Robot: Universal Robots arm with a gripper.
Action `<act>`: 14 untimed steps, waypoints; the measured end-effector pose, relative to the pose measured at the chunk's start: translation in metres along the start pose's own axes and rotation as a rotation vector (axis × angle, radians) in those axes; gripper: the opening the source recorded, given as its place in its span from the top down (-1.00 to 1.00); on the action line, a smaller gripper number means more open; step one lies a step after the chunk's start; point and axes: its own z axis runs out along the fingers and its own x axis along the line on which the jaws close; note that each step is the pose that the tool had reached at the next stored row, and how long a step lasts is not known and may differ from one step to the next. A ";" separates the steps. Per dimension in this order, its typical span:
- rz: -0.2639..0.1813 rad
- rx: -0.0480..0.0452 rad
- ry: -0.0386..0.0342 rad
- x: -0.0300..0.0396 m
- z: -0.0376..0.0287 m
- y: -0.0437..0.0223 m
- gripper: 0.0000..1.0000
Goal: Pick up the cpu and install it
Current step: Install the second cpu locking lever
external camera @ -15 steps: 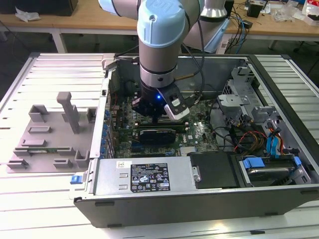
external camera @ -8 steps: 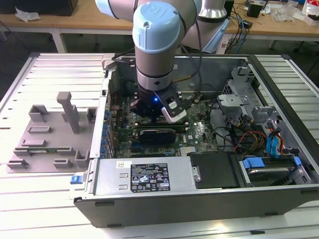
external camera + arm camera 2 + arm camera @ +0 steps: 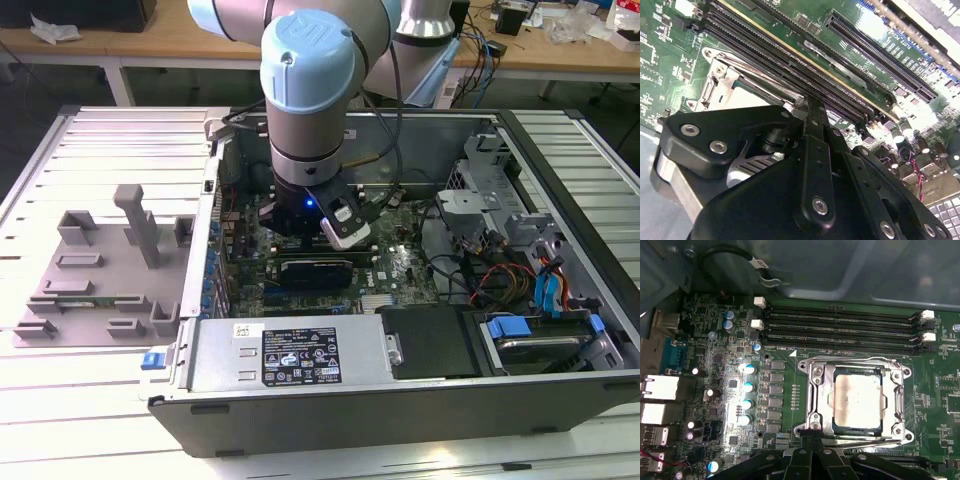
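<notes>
Black end effector links crowd my wrist views, fingers pinched together right at the socket frame edge, holding nothing I can see. Past them the cpu sits in the socket; memory slots beyond.

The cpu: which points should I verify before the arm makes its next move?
1. The cpu lies inside the socket frame: ok.
2. Cpu level and square to the frame: ok.
3. Cpu top free of objects: ok.
4. Gripper is at the frame's edge, beside the cpu: ok.
5. Frame latched: cannot tell.
</notes>
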 end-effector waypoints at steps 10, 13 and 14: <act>0.000 0.0063 0.0016 -0.0015 -0.0224 0.0020 0.79; 0.000 0.0065 0.0039 -0.0131 -0.0228 -0.0029 0.79; 0.000 0.0064 0.0038 -0.0132 -0.0230 -0.0041 0.79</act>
